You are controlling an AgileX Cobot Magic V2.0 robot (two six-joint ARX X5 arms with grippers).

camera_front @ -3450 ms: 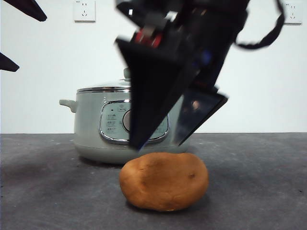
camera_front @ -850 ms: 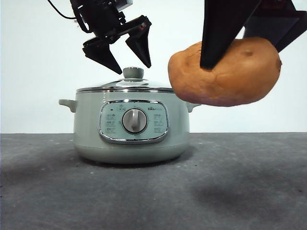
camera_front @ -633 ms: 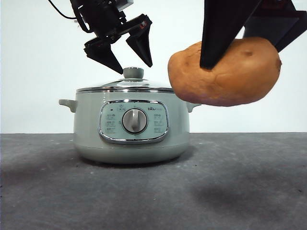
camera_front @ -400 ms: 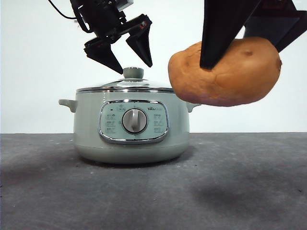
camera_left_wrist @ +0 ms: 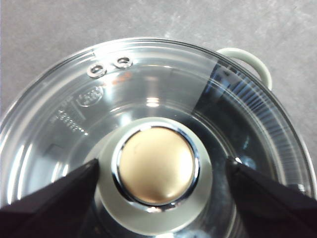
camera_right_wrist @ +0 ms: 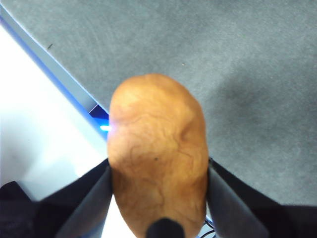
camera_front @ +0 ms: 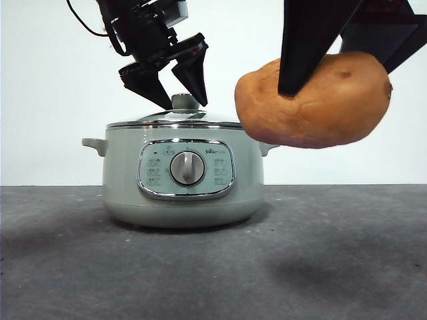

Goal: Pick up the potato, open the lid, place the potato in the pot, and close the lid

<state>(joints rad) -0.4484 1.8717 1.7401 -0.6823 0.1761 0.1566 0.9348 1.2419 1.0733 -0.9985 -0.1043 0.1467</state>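
The pale green pot (camera_front: pixel 180 180) stands on the grey table with its glass lid (camera_front: pixel 175 122) on. My left gripper (camera_front: pixel 175 93) is open, its jaws down on either side of the lid's knob (camera_front: pixel 185 101), without closing on it. In the left wrist view the knob (camera_left_wrist: pixel 157 166) sits between the two jaws, above the clear lid (camera_left_wrist: pixel 148 84). My right gripper (camera_front: pixel 333 47) is shut on the tan-brown potato (camera_front: pixel 313 100) and holds it in the air, near the camera and to the right of the pot. The right wrist view shows the potato (camera_right_wrist: pixel 157 153) clamped between the jaws.
The pot's grey dial (camera_front: pixel 187 168) faces the camera. One side handle (camera_left_wrist: pixel 250 62) shows in the left wrist view. A white wall stands behind the table (camera_front: pixel 213 267). The right wrist view shows the table's edge (camera_right_wrist: pixel 54 74) under the potato.
My left gripper has moved sideways to the lid, so its jaws now flank the knob. The right gripper has lifted the potato off the table into the air.
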